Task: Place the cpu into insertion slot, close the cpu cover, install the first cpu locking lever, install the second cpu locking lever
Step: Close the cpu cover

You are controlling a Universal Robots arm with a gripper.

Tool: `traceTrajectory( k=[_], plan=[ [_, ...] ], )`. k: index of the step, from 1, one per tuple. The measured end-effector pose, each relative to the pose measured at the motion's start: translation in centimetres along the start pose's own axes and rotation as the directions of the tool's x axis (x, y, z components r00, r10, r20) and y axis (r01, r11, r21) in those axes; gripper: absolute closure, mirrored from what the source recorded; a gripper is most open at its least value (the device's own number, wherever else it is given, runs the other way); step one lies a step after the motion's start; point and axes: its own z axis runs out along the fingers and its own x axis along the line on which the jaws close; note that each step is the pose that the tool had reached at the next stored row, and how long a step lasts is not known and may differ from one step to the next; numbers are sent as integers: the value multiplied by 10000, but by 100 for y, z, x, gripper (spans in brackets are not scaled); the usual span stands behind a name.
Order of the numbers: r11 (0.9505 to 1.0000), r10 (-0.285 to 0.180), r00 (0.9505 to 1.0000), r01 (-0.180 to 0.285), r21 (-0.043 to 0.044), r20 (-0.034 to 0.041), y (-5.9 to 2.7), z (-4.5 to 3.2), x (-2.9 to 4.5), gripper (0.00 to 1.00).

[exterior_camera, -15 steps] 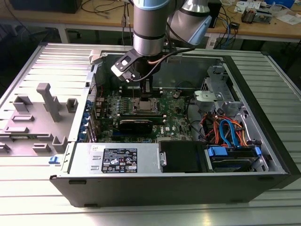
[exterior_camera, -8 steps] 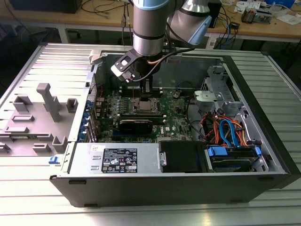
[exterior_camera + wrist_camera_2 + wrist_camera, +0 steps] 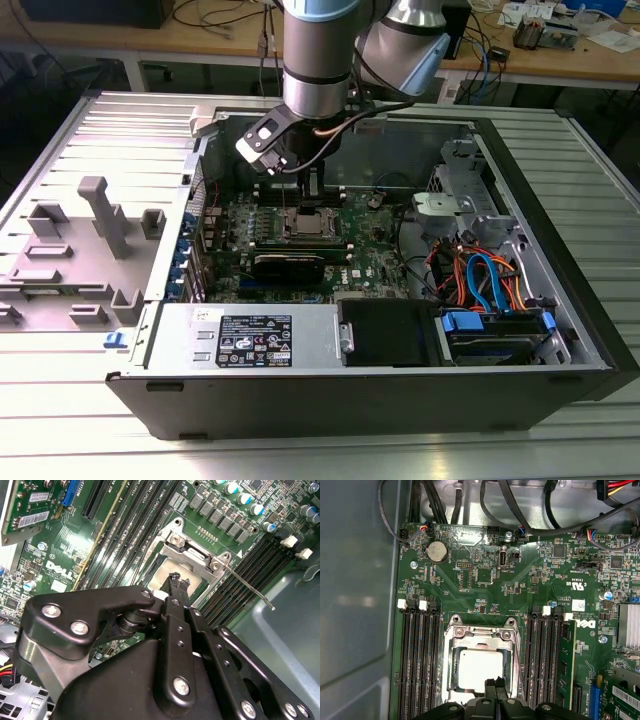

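The cpu (image 3: 479,667), a silver-grey square, lies in the insertion slot (image 3: 310,222) on the green motherboard. The cpu cover (image 3: 481,636) lies flat around it, with the chip's top showing through its window. My gripper (image 3: 495,684) hangs straight over the socket with its two black fingertips pressed together and nothing between them, at the chip's edge. In the second wrist view my gripper (image 3: 178,580) stands above the cpu (image 3: 160,575) and the cover (image 3: 192,562). A thin metal locking lever (image 3: 250,587) sticks out free from the socket's corner, over the memory slots.
Long black memory slots (image 3: 417,665) flank the socket on both sides. A black expansion card (image 3: 288,265) lies just in front of it. Coloured cables (image 3: 480,280) and drive bays fill the case at the exterior view's right. A power supply (image 3: 260,340) sits along the front. A coin battery (image 3: 437,551) is nearby.
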Motion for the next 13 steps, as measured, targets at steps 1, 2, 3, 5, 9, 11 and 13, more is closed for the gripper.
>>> traceTrajectory(
  k=[1,2,3,5,9,11,13],
  plan=[
    [10000,1,10000,-1,0,-1,0,0,0,89],
    [10000,1,10000,-1,1,1,-1,0,-1,89],
    [10000,0,10000,0,0,0,0,0,-4,89],
    [9999,-111,9999,111,0,-6,-93,111,4,89],
    [9999,-112,9999,112,0,-8,-201,254,12,89],
    [9999,-112,9999,112,0,-10,-204,263,13,89],
    [9999,-111,9999,111,9,-10,-206,292,13,89]
  ],
)
